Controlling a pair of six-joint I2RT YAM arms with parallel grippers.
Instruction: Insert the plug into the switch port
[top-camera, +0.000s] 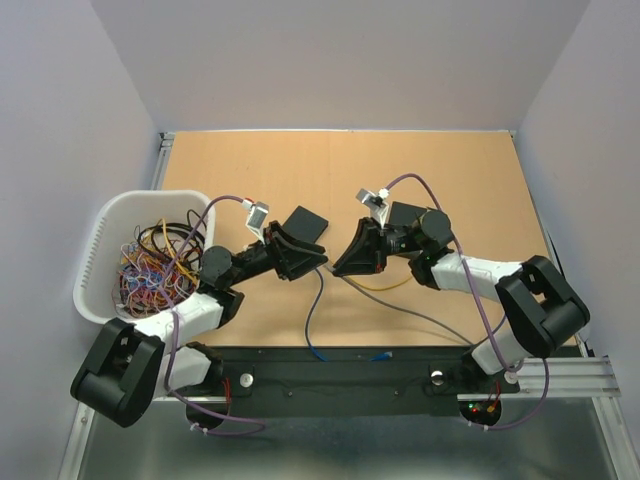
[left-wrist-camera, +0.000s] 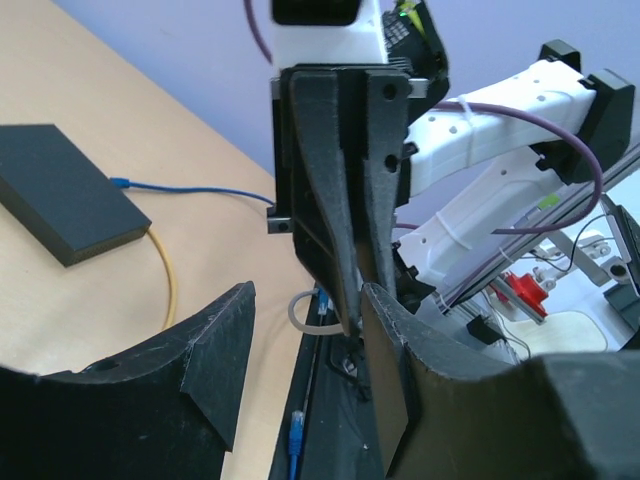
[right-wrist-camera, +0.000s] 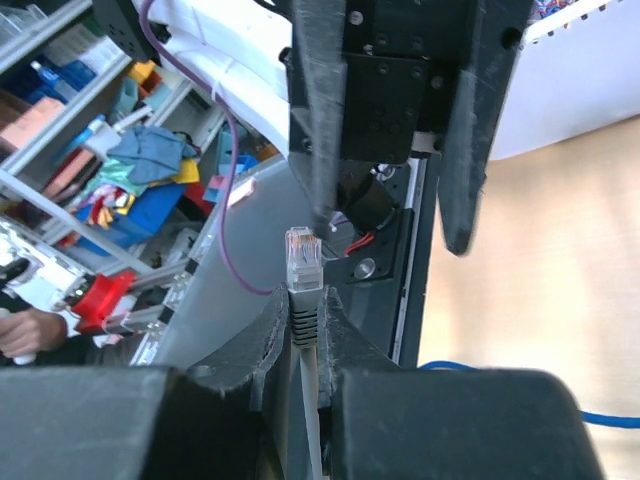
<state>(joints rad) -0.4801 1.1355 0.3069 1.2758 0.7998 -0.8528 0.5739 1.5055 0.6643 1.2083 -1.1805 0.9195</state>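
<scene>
A: Where is the plug?
B: In the right gripper. Its fingers are pressed onto the grey cable just behind the plug. It is over the middle of the table, with its tip pointing at the left gripper.
A: And the left jaws?
B: They are spread with nothing between them, close to the right gripper's tips.
A: Where is the switch?
B: Flat on the table just beyond the left gripper, apart from the plug.

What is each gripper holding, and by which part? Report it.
Right gripper pinches the gray cable just behind its plug. Left gripper is open, holding nothing.
</scene>
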